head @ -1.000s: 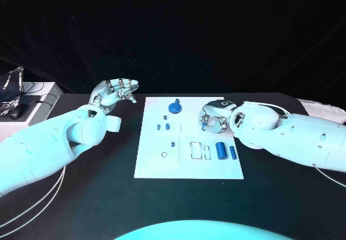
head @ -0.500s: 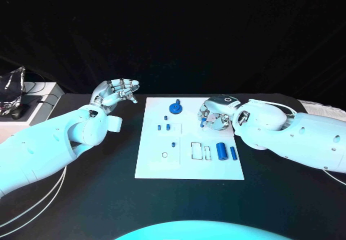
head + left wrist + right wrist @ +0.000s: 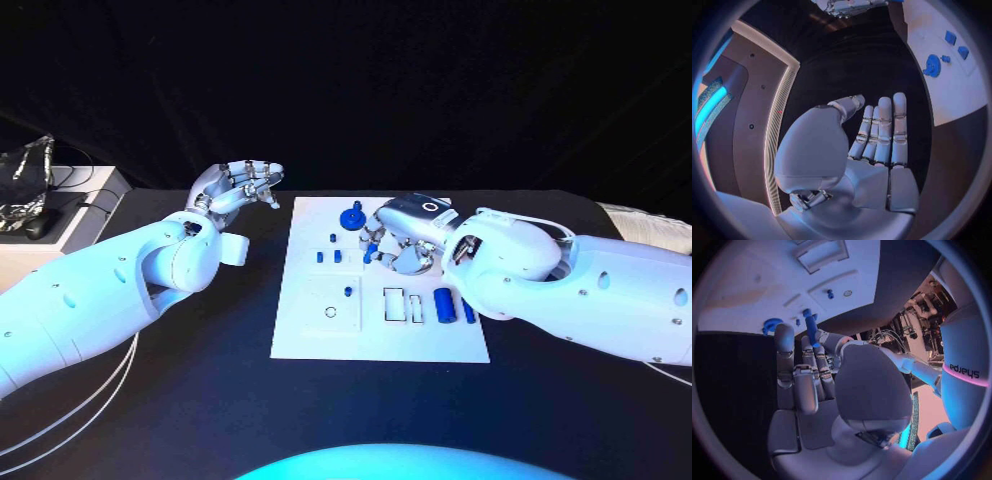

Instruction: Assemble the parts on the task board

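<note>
The right hand (image 3: pixel 401 238) hangs over the task board (image 3: pixel 379 340); its wrist view shows a thin blue peg (image 3: pixel 811 325) pinched between the fingers. The left hand (image 3: pixel 873 145) is empty, fingers straight and together, beside the board.

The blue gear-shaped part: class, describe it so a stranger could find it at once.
Start at the white task board mid-table. Near its far edge, just left of the right robot hand, sits the blue gear-shaped part. It is round and wide; the neighbouring blue pieces are small pegs.

Matt white task board (image 3: pixel 378 338), black table (image 3: pixel 216 400)
</note>
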### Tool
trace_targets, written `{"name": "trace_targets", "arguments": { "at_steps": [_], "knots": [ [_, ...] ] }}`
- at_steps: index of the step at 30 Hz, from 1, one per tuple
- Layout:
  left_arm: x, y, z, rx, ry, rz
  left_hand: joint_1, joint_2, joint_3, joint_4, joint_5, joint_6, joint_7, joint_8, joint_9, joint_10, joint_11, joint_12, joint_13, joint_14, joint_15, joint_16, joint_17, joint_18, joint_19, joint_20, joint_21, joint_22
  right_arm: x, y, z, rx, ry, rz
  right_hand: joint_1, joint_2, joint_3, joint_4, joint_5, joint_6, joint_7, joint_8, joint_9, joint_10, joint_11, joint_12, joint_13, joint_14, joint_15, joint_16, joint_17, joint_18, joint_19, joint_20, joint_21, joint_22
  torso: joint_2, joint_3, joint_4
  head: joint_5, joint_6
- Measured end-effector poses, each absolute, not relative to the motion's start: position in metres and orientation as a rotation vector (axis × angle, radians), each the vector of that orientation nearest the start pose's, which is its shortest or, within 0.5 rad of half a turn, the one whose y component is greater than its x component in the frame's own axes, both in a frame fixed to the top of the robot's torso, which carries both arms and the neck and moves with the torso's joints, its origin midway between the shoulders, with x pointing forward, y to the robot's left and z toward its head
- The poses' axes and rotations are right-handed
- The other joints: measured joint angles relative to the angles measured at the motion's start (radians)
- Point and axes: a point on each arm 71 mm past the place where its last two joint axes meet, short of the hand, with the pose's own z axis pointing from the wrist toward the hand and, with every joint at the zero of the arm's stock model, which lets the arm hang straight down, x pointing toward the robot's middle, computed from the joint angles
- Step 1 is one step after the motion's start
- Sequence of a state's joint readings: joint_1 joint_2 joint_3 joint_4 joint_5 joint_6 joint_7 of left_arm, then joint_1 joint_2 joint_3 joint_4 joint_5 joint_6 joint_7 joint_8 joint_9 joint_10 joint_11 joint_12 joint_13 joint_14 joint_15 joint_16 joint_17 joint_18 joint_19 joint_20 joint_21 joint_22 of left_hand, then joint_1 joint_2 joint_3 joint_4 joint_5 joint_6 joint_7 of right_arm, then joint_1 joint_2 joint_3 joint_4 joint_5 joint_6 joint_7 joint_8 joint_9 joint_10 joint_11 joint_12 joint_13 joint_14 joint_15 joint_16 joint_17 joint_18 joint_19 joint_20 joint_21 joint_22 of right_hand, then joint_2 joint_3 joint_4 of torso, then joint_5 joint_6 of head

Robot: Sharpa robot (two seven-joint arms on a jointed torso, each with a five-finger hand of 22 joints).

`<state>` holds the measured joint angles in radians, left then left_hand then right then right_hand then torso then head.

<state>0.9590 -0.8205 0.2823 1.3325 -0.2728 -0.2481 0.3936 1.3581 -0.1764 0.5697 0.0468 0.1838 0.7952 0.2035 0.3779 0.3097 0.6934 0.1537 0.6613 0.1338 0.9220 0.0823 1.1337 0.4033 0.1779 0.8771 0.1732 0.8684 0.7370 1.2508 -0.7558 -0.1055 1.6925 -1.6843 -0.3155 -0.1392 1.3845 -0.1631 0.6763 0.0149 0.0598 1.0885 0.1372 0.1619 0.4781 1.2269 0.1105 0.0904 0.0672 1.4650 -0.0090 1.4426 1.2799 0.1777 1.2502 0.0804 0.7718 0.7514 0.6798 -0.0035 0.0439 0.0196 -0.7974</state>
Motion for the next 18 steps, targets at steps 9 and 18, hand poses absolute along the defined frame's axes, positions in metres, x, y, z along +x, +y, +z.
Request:
{"name": "trace_targets", "arguments": {
  "at_steps": [9, 18],
  "knots": [
    [0.515, 0.262, -0.197, -1.025, 1.283, -1.465, 0.0, 0.0, 0.0, 0.0, 0.0, 0.0, 0.0, 0.0, 0.0, 0.0, 0.0, 0.004, 0.0, 0.0, 0.0, 0.0, 0.0, 0.0, 0.0, 0.0, 0.0, 0.0, 0.413, -0.076, -0.191, -0.522, 1.529, 0.851, 0.0, 0.0, 0.0, 0.0, 0.0, 0.0, 0.0, 0.0, 0.0, 0.0, 0.0, 0.001, 0.0, 0.0, 0.0, 0.0, 0.0, 0.0, 0.0, 0.0, 0.004, 0.003, 0.0, -0.0005, 0.0022, 0.02, -0.003],
    [0.515, 0.261, -0.197, -1.026, 1.285, -1.468, 0.0, 0.0, 0.0, 0.0, 0.0, 0.0, 0.0, 0.0, 0.0, 0.0, 0.0, 0.004, 0.0, 0.0, 0.0, 0.0, 0.0, 0.0, 0.0, 0.0, 0.0, 0.0, 0.403, -0.062, -0.209, -0.533, 1.542, 0.883, 0.0, 0.0, 0.003, -0.003, 0.0, 0.0, 0.0, 0.0, 0.001, 0.0, 0.0, 0.001, 0.0, 0.0, 0.0, 0.0, 0.0, 0.0, 0.0, 0.0, 0.004, 0.003, 0.002, -0.0007, 0.0013, 0.03, -0.008]
  ]
}}
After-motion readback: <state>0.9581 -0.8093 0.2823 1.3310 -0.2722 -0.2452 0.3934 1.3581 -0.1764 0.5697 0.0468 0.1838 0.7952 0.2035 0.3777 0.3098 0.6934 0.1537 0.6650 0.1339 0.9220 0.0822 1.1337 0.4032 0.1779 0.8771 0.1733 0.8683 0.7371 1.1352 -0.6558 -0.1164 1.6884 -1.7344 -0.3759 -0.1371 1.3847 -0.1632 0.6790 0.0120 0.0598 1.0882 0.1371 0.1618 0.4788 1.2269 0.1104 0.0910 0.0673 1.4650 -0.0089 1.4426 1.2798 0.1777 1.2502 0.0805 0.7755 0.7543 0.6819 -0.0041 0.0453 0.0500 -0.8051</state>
